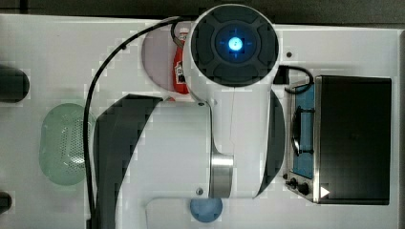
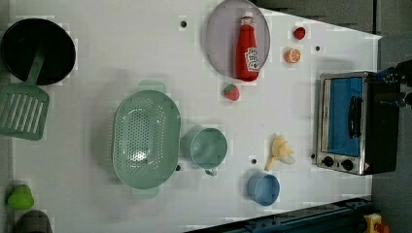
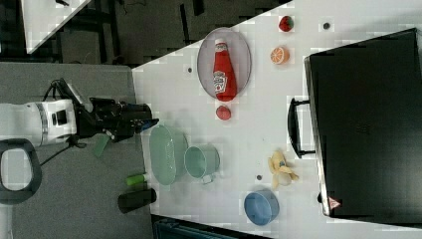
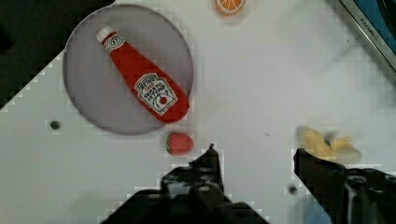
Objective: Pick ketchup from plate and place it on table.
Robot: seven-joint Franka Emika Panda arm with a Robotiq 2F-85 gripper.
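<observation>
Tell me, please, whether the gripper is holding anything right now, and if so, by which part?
Nothing is held. The gripper stands open above bare table, and the ketchup lies untouched on the plate.

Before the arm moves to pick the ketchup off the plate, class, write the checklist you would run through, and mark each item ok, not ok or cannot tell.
1. Ketchup lies on its side on the plate, in plain sight: ok.
2. Pincer is open, nothing between its fingers: ok.
3. Pincer is over the ketchup: not ok; in the wrist view it hangs above bare table, off the plate.
4. Nothing rests on the bottle: ok.
5. Things close to the bottle's base: the strawberry sits just off the plate's rim near it; whether it will get in the way, cannot tell.
6. Bare table to set the bottle on: ok, between plate and toaster oven.
</observation>
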